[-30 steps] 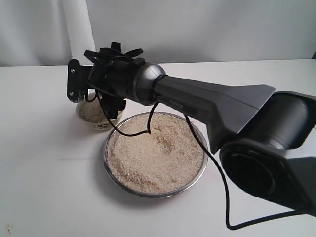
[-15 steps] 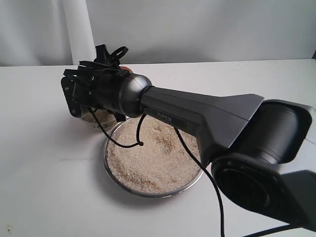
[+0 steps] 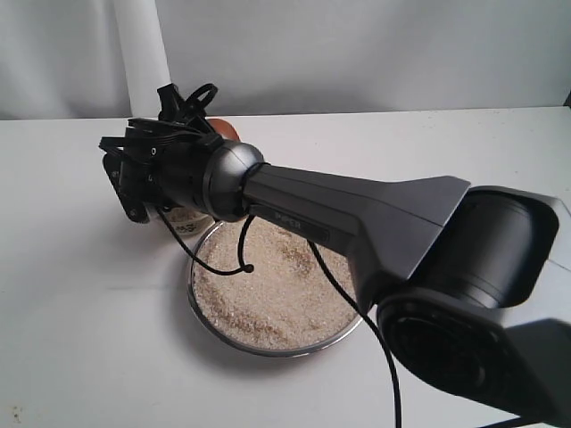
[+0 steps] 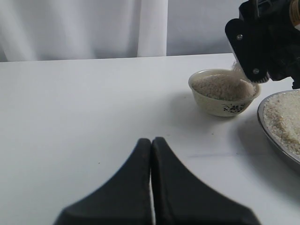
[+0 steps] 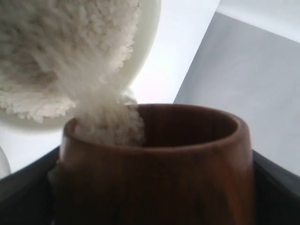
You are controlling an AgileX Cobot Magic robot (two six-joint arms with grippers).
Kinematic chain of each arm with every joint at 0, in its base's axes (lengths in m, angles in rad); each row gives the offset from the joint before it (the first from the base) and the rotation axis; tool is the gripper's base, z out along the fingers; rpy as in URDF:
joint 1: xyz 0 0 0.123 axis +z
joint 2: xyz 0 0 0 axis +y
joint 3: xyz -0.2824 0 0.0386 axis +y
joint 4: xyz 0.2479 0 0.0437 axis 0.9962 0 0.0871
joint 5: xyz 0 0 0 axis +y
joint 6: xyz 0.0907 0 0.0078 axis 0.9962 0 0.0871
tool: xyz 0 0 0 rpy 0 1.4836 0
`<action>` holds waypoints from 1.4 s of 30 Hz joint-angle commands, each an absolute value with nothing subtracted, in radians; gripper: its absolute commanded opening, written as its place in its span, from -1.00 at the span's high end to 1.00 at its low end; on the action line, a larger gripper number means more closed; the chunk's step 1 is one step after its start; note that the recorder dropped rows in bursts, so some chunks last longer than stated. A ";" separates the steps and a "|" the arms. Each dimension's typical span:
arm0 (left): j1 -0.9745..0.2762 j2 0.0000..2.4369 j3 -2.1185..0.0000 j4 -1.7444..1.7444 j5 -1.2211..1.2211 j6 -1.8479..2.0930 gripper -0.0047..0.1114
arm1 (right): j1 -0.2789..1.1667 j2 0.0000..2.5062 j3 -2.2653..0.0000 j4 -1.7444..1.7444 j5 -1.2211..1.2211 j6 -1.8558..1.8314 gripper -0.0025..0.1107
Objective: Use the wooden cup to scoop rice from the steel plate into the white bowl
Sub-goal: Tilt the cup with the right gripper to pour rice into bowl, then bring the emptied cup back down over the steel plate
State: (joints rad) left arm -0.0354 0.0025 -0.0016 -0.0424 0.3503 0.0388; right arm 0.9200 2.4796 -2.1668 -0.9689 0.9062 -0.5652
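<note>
- Pale beige-white uncooked rice (image 5: 110,124), small grains, caught mid-air as a blurred falling stream.
- At the top of that stream, a small, rounded, handleless cup of glossy reddish-brown wood (image 5: 154,159), dark inside, tipped steeply with grains gathered at its lower lip; in the exterior view only an orange-brown sliver of it visible behind a robot wrist.
- Right jaws spread wide around the cup and gripping it, one dark finger (image 5: 274,187) on either side of the wooden wall.
- Directly beneath the cup, a small, round, cream-white ceramic bowl (image 4: 211,104) with a dark pattern on its outer side, upright, holding a heap of rice close to its rim; in the exterior view mostly hidden behind the wrist.
- Just beside the bowl, a wide, shallow, round, shiny steel plate (image 3: 268,350) with a raised rim, covered by a broad, uneven bed of rice; touching the bowl or a little apart, cannot tell.
- Above the plate, the dark grey right arm (image 3: 357,209), reaching in from the right of the exterior view, with a thin black cable (image 3: 234,267) hanging in a loop from the wrist over the grains.
- Left jaws closed, tips pressed together, holding nothing, hanging above a bare stretch of the white surface (image 4: 70,108), apart from bowl and plate.
- Behind everything, a pale grey wall (image 3: 375,53) and a white curtain (image 4: 70,28).
</note>
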 commanded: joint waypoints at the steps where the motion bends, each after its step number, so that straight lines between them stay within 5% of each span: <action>1: -0.041 0.000 0.000 -0.042 0.347 0.037 0.92 | 0.921 2.473 -2.176 -1.014 0.853 -0.575 0.96; 17: -0.041 0.000 0.000 -0.042 0.347 0.035 0.92 | 0.919 2.485 -2.176 -1.197 0.852 -0.522 0.96; 42: -0.041 0.000 0.000 -0.042 0.347 0.037 0.92 | 0.919 2.383 -2.176 -0.956 0.915 -0.597 0.96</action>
